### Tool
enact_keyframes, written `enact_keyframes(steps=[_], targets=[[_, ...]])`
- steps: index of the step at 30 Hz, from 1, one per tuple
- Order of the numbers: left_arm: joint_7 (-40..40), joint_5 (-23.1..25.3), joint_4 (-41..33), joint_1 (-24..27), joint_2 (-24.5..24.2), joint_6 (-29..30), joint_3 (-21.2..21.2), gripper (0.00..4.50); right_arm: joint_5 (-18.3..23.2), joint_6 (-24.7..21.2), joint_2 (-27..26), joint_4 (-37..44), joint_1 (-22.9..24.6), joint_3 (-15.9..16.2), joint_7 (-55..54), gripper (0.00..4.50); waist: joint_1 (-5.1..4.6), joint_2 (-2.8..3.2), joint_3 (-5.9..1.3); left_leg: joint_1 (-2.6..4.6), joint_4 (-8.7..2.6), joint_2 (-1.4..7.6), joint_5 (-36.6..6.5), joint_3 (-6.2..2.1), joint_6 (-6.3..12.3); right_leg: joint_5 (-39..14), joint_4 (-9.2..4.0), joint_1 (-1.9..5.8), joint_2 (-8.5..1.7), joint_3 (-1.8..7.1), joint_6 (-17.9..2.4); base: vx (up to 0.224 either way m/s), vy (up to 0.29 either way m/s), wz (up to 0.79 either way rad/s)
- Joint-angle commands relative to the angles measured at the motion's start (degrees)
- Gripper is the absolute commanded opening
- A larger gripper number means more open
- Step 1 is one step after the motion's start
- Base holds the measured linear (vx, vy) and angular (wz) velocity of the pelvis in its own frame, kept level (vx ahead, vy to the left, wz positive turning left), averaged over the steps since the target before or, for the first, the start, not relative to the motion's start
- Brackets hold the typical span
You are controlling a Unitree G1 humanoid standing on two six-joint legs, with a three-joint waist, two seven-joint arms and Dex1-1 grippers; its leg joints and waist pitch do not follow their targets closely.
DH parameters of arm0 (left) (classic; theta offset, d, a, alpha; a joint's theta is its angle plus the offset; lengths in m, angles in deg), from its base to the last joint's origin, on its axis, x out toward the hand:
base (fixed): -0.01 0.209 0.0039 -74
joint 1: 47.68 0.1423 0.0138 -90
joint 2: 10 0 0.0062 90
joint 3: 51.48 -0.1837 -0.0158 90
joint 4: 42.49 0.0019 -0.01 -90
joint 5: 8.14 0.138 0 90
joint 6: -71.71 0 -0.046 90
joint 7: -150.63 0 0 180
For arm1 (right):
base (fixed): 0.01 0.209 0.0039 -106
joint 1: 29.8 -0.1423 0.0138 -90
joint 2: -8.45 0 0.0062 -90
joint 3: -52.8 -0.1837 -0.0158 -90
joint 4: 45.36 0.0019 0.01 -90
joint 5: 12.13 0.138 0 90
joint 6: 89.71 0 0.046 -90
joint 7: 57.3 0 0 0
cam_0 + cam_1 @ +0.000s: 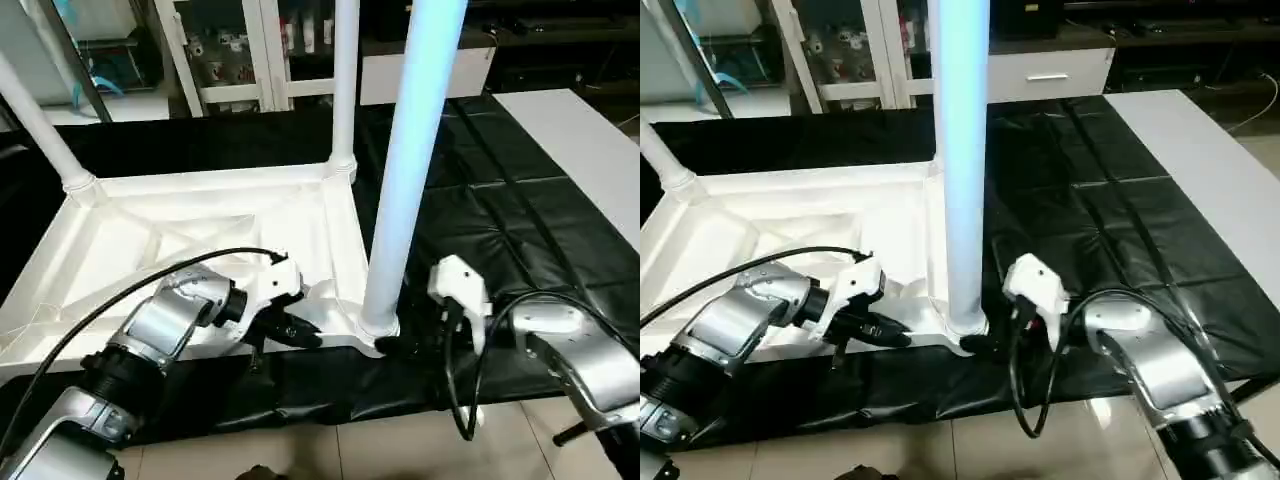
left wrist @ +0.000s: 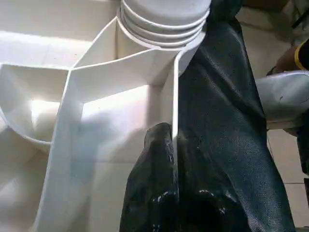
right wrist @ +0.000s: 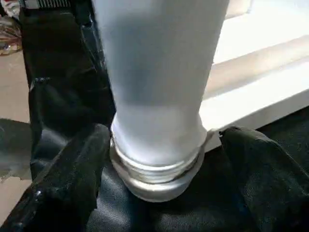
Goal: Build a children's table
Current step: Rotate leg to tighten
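Right gripper (image 1: 400, 346): fingers (image 3: 72, 174) spread wide either side of the near-corner leg (image 1: 405, 170) at its threaded base, gripping nothing. Left gripper (image 1: 300, 332): fingers (image 2: 154, 183) closed on tabletop (image 1: 200, 250) rim beside that leg. Tabletop lies underside-up on black-covered bench (image 1: 480, 200).

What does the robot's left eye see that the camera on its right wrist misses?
The left eye takes in the upturned tabletop, two far legs standing in its corners, the left gripper shut on the near rim, and cabinets behind. The right wrist view shows, up close, the threaded rings where the near leg enters its socket, with the right gripper's fingers spread on either side. Both show that near leg, the tabletop's edge and the black cover.
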Motion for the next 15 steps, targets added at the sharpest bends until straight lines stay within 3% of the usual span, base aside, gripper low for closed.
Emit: enact_keyframes(steps=[1,9,15], targets=[[0.81,-0.64,-1.63,-1.36,0.45,0.14,-0.67,0.00,-0.45,0.74,-0.95,-1.20,-1.55,0.88,0.23,3.75,-0.20,-1.15,-3.63,1.17,-3.98,2.54,-8.02,-0.65,5.34,-4.51,-3.22,2.19,-1.73,1.48,-15.59,0.000,0.000,0.00],[0.68,-0.40,-1.52,-1.32,0.30,0.21,-0.41,0.00,-0.68,1.33,-1.97,-3.54,-2.84,1.74,1.69,3.20,-0.13,-0.92,-3.56,1.23,-4.10,2.59,-9.84,-0.73,4.23,-6.65,-3.28,2.13,-1.71,1.54,-15.17,0.000,0.000,0.00],[0.78,-0.35,-1.50,-1.18,0.18,0.26,-0.50,0.00,-0.96,1.69,-1.86,-4.24,-2.97,2.03,2.28,2.73,-0.15,-1.05,-3.71,1.15,-3.88,2.51,-8.34,-0.68,4.86,-4.51,-3.08,2.21,-1.67,1.52,-15.58,0.000,0.000,0.00]])
